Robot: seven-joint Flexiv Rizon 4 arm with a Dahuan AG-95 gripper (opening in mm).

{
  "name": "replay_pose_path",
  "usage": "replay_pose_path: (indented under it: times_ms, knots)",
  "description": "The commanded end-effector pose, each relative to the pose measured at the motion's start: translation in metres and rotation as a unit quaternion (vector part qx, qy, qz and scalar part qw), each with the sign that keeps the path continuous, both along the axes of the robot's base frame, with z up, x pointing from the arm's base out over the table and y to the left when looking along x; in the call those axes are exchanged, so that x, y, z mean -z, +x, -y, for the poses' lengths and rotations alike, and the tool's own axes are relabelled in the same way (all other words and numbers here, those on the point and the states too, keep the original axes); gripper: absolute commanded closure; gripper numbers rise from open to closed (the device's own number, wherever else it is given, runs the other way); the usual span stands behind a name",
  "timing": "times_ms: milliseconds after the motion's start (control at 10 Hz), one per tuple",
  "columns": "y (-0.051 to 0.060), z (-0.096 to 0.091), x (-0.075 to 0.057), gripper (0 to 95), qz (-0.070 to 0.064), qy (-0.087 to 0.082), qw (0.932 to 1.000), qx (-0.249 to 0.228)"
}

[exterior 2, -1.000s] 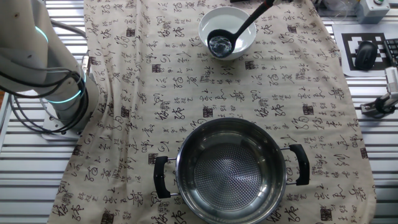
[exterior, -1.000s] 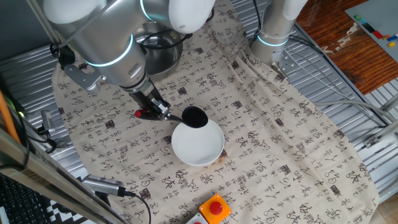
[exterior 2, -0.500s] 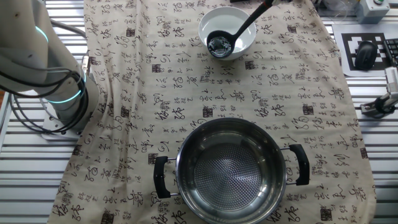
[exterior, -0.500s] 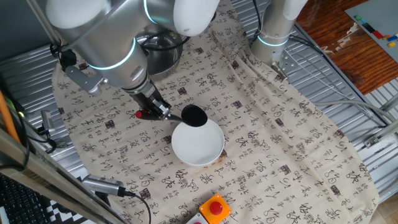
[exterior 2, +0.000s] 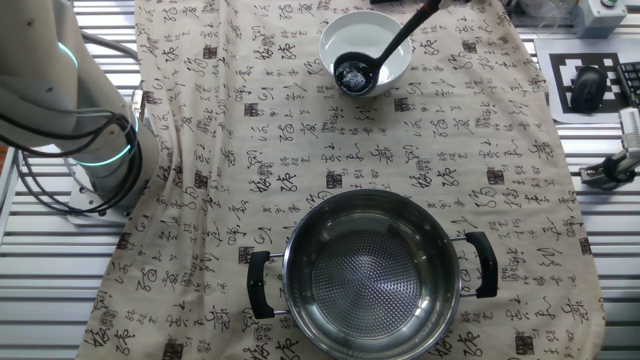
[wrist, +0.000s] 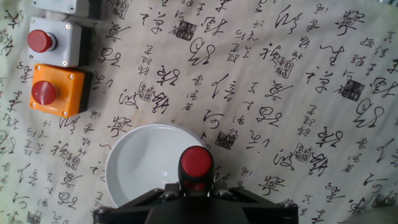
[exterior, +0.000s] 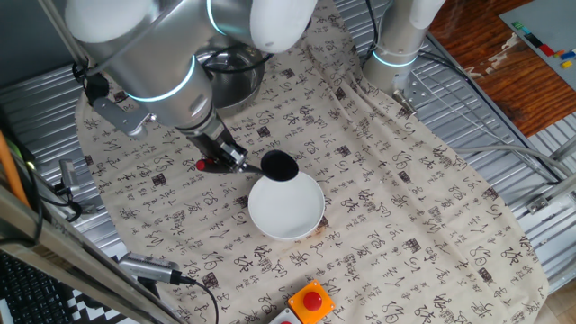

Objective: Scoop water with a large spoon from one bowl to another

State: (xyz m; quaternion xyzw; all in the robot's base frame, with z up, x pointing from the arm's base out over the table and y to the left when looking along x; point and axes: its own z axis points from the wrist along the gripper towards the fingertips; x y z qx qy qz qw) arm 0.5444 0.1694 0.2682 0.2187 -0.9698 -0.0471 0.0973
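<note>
My gripper (exterior: 225, 155) is shut on the handle of the black ladle (exterior: 278, 166), near its red end (exterior: 202, 165). The ladle's scoop hangs over the rim of the white bowl (exterior: 286, 212). In the other fixed view the scoop (exterior 2: 354, 72) hangs over the white bowl's rim with water glinting in it. In the hand view the red end (wrist: 196, 162) shows between the jaws, above the white bowl (wrist: 140, 168). The steel pot (exterior 2: 370, 272) with two black side handles stands apart on the cloth; it is partly hidden behind the arm (exterior: 232, 72).
A patterned cloth (exterior: 387, 180) covers the table. An orange and a grey box with red buttons (wrist: 55, 91) sit beside the white bowl. A second arm's base (exterior 2: 100, 150) stands on the cloth's edge. Slatted metal table (exterior: 504, 117) surrounds the cloth.
The ladle's scoop has hardly moved above the white bowl. The gripper still holds the handle.
</note>
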Motion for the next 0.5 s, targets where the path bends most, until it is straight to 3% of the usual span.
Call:
replay_pose_path:
  times_ms: [100,500]
  knots:
    - [-0.004,0.01,0.001,95.0,0.002,0.0,1.0,-0.006]
    - [-0.015,0.041,0.003,95.0,0.004,0.0,0.9996,-0.026]
